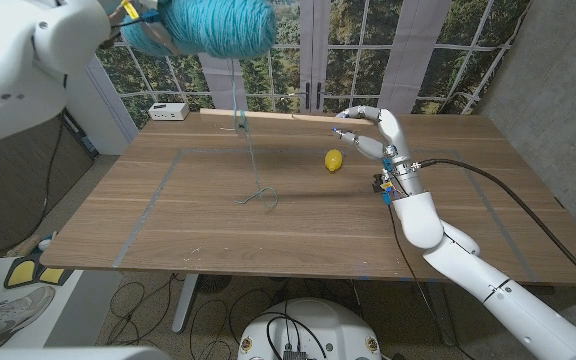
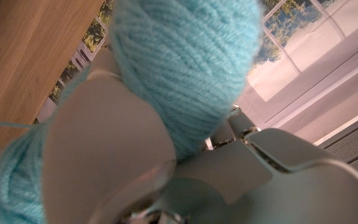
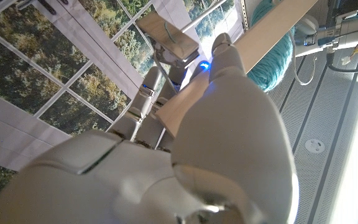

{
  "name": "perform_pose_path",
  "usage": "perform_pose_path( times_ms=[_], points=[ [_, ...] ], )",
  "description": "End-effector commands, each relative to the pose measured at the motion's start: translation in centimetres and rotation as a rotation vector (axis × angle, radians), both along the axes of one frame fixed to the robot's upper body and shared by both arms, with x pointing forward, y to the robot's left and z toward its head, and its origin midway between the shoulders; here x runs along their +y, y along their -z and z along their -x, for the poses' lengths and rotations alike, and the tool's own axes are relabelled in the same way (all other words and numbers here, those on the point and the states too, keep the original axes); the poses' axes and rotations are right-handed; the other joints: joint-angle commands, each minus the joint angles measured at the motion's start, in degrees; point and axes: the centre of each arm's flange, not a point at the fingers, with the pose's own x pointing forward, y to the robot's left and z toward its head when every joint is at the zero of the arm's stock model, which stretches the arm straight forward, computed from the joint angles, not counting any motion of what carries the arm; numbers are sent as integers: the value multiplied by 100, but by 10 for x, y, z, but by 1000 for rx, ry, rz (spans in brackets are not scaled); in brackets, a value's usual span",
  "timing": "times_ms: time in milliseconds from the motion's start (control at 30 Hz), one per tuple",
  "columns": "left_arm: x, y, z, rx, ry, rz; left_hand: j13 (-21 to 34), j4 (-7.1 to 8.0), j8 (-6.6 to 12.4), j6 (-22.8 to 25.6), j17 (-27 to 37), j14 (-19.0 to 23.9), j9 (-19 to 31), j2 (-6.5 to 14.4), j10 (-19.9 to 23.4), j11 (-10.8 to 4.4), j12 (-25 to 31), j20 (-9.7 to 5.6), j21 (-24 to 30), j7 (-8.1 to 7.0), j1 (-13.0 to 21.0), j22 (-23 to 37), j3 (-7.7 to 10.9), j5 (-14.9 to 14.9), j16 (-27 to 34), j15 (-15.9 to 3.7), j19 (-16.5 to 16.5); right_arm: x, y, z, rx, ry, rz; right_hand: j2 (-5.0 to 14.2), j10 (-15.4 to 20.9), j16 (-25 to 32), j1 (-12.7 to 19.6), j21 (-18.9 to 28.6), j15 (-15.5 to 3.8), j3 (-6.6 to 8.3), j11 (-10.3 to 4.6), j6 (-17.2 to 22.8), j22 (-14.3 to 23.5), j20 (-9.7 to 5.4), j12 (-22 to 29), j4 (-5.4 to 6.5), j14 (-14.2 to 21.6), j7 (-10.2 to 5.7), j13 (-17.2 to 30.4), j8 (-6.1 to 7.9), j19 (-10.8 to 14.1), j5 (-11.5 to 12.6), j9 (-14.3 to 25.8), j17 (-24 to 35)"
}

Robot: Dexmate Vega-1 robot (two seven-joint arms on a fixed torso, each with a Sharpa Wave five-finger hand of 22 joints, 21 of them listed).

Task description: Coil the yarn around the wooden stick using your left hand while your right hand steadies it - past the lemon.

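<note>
- The wooden surface (image 1: 218, 215) carries pale taped lines forming a rectangle; behind it stand white-framed windows (image 1: 313, 55) looking onto green trees.
- A small white box (image 1: 169, 112) sits at the surface's far left corner, and dark cables run along the floor at the left.
- The lemon (image 1: 334, 160) lies on the surface just near the right hand, on its left side.
- The wooden stick (image 1: 268, 115) stretches level along the far edge, one end at the right hand.
- The right hand (image 1: 373, 133) has its fingers (image 3: 166, 93) curled round the stick's end and holds it; the right wrist view shows the stick passing between them.
- The left hand (image 2: 123, 149) is raised high above the surface, its fingers closed round the ball of turquoise yarn (image 1: 218, 25).
- A strand (image 1: 245, 140) drops from the ball past the stick to a loose end (image 1: 258, 197) lying curled on the surface.
</note>
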Motion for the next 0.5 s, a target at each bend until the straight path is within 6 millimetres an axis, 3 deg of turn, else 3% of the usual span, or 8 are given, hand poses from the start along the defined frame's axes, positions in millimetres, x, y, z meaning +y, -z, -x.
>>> perform_pose_path(
  times_ms=[33,367,500],
  points=[
    [26,36,-23,75,-28,37,26,18,4,304,672,1412,37,1204,308,-280,14,-728,43,-16,1154,13,17,50,5,-1546,-23,-3,-16,-8,64,-129,-21,512,44,4,503,-28,-493,-3,10,30,0,-829,35,30,3,32,23,5,-3,24,7,29],
    [39,60,-28,89,-25,47,33,18,-4,315,682,1415,39,1204,320,-274,5,-726,58,-16,1156,8,13,56,-7,-1546,-35,-9,-28,-22,100,-120,-72,517,57,6,521,-30,-492,-7,24,39,0,-812,35,33,23,45,32,-15,-9,28,-2,33],
    [44,67,-29,83,-105,15,30,20,-9,314,687,1415,41,1206,321,-270,-4,-724,66,-14,1156,6,12,58,-12,-1546,-39,-15,-28,-31,126,-101,-98,521,72,7,529,-30,-491,-9,41,47,2,-800,27,36,33,54,19,-28,-13,28,-12,35]
  ],
)
